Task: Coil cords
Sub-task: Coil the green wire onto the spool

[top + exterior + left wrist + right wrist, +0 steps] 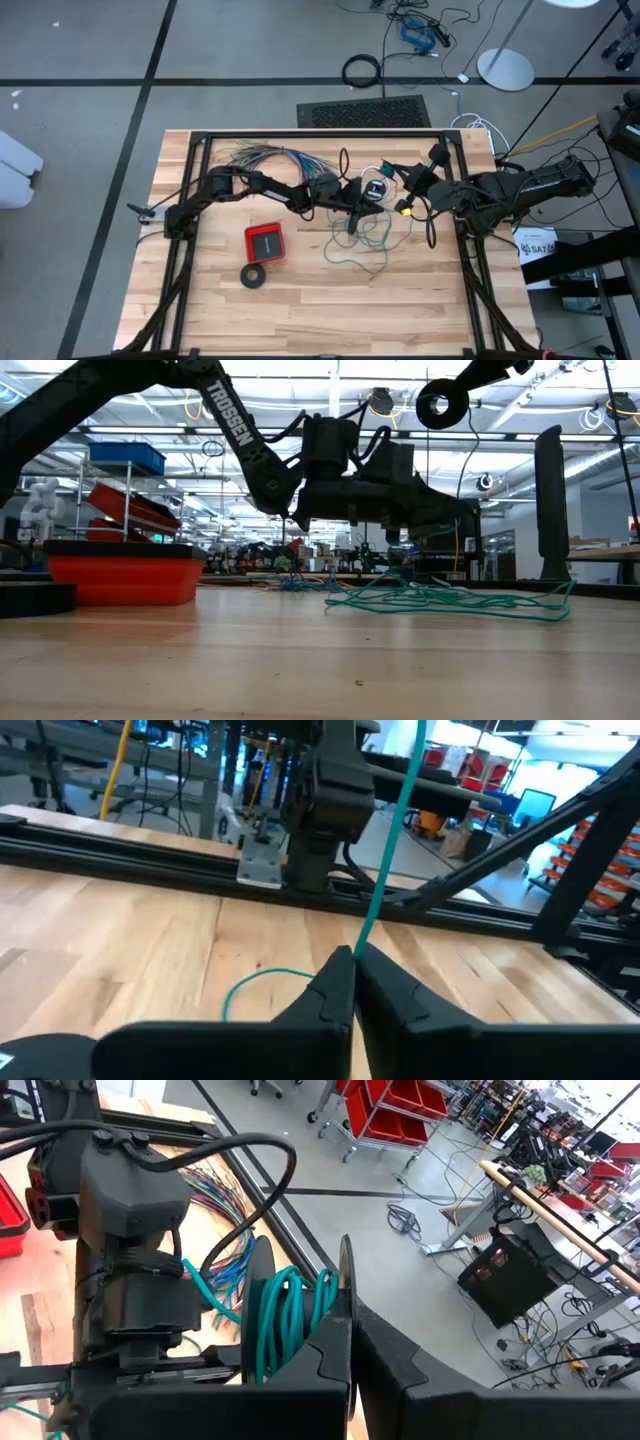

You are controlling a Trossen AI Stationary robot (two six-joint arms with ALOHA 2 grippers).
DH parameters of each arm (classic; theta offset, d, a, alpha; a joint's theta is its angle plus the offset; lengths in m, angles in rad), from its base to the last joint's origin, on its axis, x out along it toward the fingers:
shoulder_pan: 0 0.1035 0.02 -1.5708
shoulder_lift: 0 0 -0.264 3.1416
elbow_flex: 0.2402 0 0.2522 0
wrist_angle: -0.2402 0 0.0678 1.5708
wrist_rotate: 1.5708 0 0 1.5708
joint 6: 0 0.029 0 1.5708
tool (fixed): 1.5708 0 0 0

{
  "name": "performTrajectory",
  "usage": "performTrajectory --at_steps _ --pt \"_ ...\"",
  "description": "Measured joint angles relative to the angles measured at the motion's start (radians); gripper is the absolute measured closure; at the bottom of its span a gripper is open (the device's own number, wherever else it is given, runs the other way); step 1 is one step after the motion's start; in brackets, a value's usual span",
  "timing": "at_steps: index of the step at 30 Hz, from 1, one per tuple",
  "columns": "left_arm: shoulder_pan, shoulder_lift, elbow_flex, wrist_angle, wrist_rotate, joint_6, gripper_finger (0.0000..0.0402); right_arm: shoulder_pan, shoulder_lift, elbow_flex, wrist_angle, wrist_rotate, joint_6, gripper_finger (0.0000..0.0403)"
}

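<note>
On the table (300,300), loose teal wire (365,245) sprawls at centre, part already wound in loops at the right gripper (345,1342), whose fingers are pressed together on it. The left gripper (352,960) pinches a taut strand; I judge it should feed slack smoothly, keeping light tension so turns stack neatly.

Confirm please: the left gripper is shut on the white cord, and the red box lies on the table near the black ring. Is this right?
Not quite. The left gripper is shut on the teal-green wire, not on a white cord; the left wrist view shows the wire running up from between its fingers. The rest holds: in the high view the red box lies beside the black ring.
</note>
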Motion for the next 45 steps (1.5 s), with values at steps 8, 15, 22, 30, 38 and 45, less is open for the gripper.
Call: performTrajectory --at_steps 8,15,22,30,38,45 --pt "0.083 0.0 0.0 -0.006 0.025 -0.009 0.0397 0.025 0.0 0.0 0.004 -0.064 0.029 0.0403" --pt "0.183 -0.019 0.0 -0.011 0.103 -0.095 0.0398 0.04 0.0 0.0 -0.056 -0.159 0.095 0.0403" --pt "0.213 -0.111 0.0 -0.147 0.15 -0.022 0.0399 0.039 0.001 0.0 -0.181 -0.157 0.179 0.0403" --pt "0.223 -0.237 0.0 -0.327 0.121 0.133 0.04 0.039 0.041 0.0 -0.304 -0.158 0.237 0.0403" --pt "0.241 -0.303 -0.001 -0.428 0.085 0.185 0.04 0.039 0.095 0.0 -0.338 -0.185 0.247 0.0403" --pt "0.222 -0.314 -0.001 -0.446 0.085 0.181 0.04 0.001 0.161 0.0 -0.343 -0.136 0.247 0.0403"
